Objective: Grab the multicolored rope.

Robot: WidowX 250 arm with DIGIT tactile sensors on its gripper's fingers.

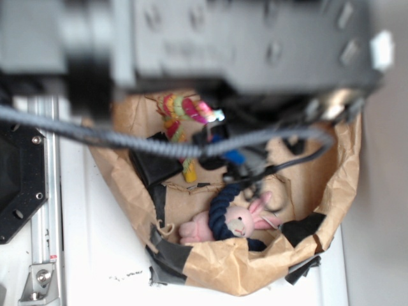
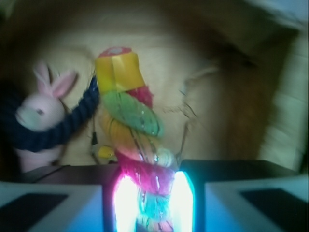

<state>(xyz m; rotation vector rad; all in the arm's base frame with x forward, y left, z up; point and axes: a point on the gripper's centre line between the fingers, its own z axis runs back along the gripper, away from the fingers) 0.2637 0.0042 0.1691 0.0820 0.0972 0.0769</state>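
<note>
A crumpled brown paper bag (image 1: 331,210), patched with black tape, sits opened out on a white table (image 1: 95,255), with an aluminium rail along one edge; the blurred arm and its cables fill the top of the exterior view.

The multicolored rope (image 2: 130,121) lies inside the bag, at the end farthest from the pink bunny (image 1: 233,222) in the exterior view, where its pink, green and yellow strands show just beside the arm. In the wrist view it runs up from between the two fingers, one yellow-taped end standing high in the picture and the other yellow end peeping out low beside it. The gripper (image 2: 152,195) is closed down narrow around the rope's pink and green twist, with both lit fingers pressed against its sides, so the grasp appears made. Whether the rope has left the paper cannot be told from either view.

A dark blue rope (image 2: 67,123) loops around the bunny and its tip comes close to the colored rope's yellow end; touching or only near is unclear.

The step in hand looks like the closing of the grip itself. The next move calls for holding that squeeze firm and rising straight up, watching that the blue rope and the bag wall do not snag the hanging ends.
</note>
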